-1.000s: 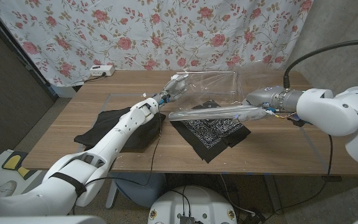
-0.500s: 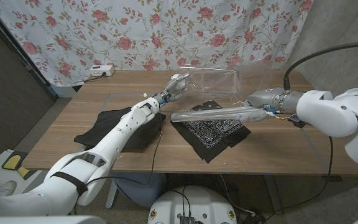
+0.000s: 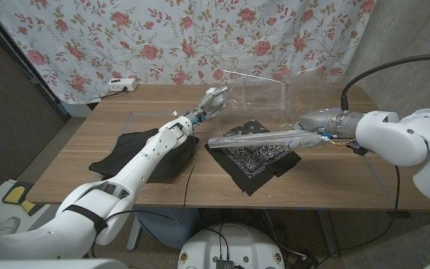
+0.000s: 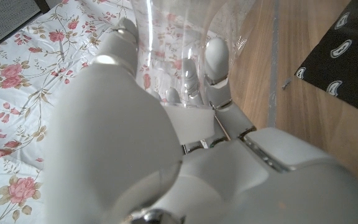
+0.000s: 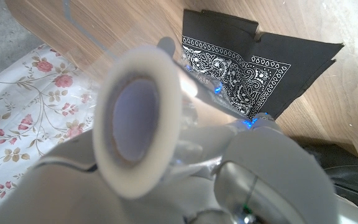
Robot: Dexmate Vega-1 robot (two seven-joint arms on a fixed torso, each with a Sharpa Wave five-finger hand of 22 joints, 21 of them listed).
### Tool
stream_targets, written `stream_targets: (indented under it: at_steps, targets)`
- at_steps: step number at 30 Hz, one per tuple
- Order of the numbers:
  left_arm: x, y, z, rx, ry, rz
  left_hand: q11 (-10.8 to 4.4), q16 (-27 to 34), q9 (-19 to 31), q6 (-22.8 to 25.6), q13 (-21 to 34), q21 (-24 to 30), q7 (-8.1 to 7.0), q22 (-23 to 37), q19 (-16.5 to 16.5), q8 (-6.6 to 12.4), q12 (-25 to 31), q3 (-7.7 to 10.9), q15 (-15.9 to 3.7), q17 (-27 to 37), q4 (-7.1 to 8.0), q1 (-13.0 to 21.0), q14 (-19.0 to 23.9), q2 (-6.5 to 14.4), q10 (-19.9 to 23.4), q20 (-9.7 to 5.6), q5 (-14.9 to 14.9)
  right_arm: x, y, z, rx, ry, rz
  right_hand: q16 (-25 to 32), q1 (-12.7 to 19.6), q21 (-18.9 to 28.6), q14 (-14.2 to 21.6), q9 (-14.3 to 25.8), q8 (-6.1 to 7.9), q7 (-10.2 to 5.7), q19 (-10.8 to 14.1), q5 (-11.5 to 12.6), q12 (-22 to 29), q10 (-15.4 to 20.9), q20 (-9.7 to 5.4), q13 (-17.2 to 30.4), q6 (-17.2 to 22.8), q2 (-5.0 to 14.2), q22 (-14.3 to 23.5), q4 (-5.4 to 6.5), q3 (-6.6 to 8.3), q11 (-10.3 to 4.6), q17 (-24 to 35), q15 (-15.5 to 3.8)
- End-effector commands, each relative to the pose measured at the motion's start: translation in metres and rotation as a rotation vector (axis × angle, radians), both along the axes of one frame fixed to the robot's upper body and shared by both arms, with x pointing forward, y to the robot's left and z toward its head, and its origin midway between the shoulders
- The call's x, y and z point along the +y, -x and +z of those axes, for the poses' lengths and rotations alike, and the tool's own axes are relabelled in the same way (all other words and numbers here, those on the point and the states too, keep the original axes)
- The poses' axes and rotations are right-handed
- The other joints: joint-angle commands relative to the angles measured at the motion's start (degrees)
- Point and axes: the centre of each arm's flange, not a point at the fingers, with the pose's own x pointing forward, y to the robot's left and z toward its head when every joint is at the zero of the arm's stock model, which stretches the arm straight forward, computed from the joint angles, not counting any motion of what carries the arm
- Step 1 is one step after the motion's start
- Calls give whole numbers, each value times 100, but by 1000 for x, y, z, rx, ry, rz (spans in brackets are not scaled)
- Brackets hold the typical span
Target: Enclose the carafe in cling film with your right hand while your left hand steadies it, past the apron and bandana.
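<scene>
Two dark cloths, apron [image 3: 136, 153] and bandana [image 3: 256, 158], lie before the carafe [image 3: 234, 97]; right hand [image 3: 308, 134] fingers clamp the cling film roll [image 3: 256, 137].

Makeshift lab: floral sheet backdrop [image 3: 163, 37], wooden table [image 3: 334, 187], power strip [image 3: 123, 85].

Wooden table [image 3: 334, 179] under black apron [image 3: 125, 153], patterned bandana [image 3: 256, 161].

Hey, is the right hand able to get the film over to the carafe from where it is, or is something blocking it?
Probably yes. The right hand holds the cling film roll above the bandana, with a sheet already stretched up toward the carafe, which the left hand touches. Nothing stands between them.
</scene>
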Motion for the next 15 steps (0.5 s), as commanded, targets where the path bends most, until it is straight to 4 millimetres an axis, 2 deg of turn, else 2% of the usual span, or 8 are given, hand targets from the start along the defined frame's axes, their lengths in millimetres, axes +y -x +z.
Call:
stream_targets:
  at_steps: [1,15]
  targets:
    - [-6,0,2,11,24,-22,-10,2699,58,26,-20,3,10,3,30,755,10,72,-133,25,-6,1547,283,1574,18,-20,-13,-5,-2,-3,8,-1,-30,42,311,-2,-35,20,42,-115,-30,12,547,91,-204,266,177,289,5,-19,11,-23,17,-655]
    - [-2,0,1,-5,14,-6,-47,2674,9,50,-3,19,-17,8,26,757,30,76,-174,-5,-1,1534,295,1570,17,-19,-19,-7,-3,0,-6,-1,-49,36,334,5,-43,16,69,-124,-39,1,548,102,-205,267,170,293,6,-27,9,-19,16,-655]
